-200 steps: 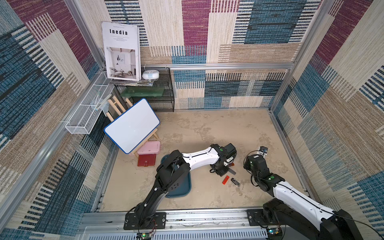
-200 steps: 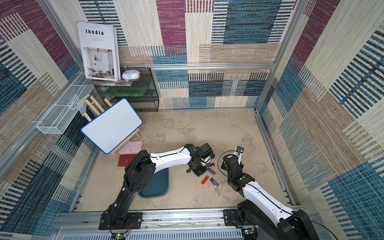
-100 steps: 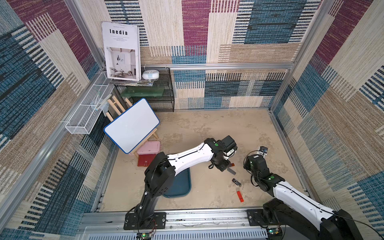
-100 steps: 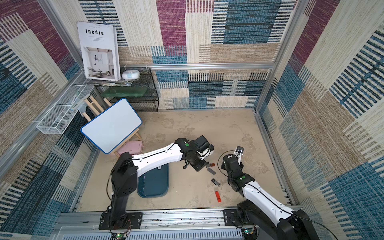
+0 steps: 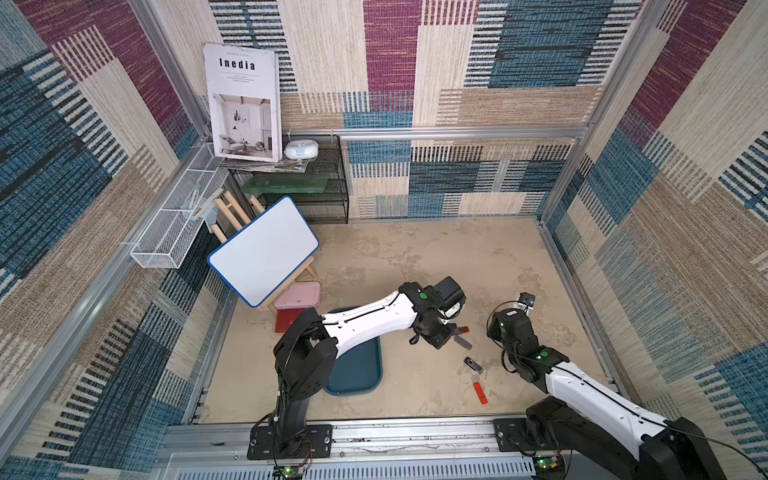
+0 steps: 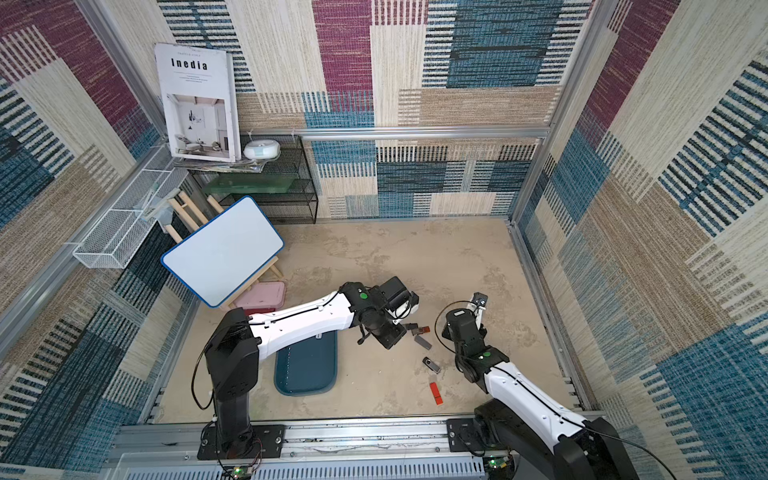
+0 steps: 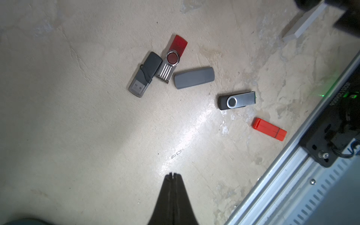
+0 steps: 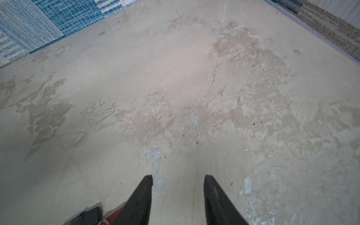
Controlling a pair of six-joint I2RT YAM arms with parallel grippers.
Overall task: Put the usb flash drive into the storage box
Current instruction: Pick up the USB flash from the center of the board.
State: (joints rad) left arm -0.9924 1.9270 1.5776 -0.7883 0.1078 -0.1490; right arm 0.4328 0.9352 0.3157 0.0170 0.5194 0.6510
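Several usb flash drives lie loose on the sandy floor in the left wrist view: a dark grey capped one (image 7: 145, 75), a red swivel one (image 7: 172, 58), a plain grey one (image 7: 193, 77), a black swivel one (image 7: 236, 100) and an orange-red one (image 7: 269, 129). My left gripper (image 7: 173, 173) hangs above the floor short of them, shut with nothing in it. The storage box (image 5: 357, 370) (image 6: 307, 365), a shallow teal tray, lies under the left arm with no drive showing in its visible part. My right gripper (image 8: 178, 177) is open over bare floor.
A pink lidded box (image 5: 298, 295) and a flat red case (image 5: 286, 320) sit behind the tray. A whiteboard on an easel (image 5: 264, 249) leans at the left, with a black wire shelf (image 5: 316, 187) behind it. The metal front rail (image 5: 415, 432) runs close to the orange-red drive (image 5: 480, 392).
The orange-red drive has shot from beside my left gripper toward the front rail. My left gripper has closed fully on nothing and its arm has shifted. The right arm is still.
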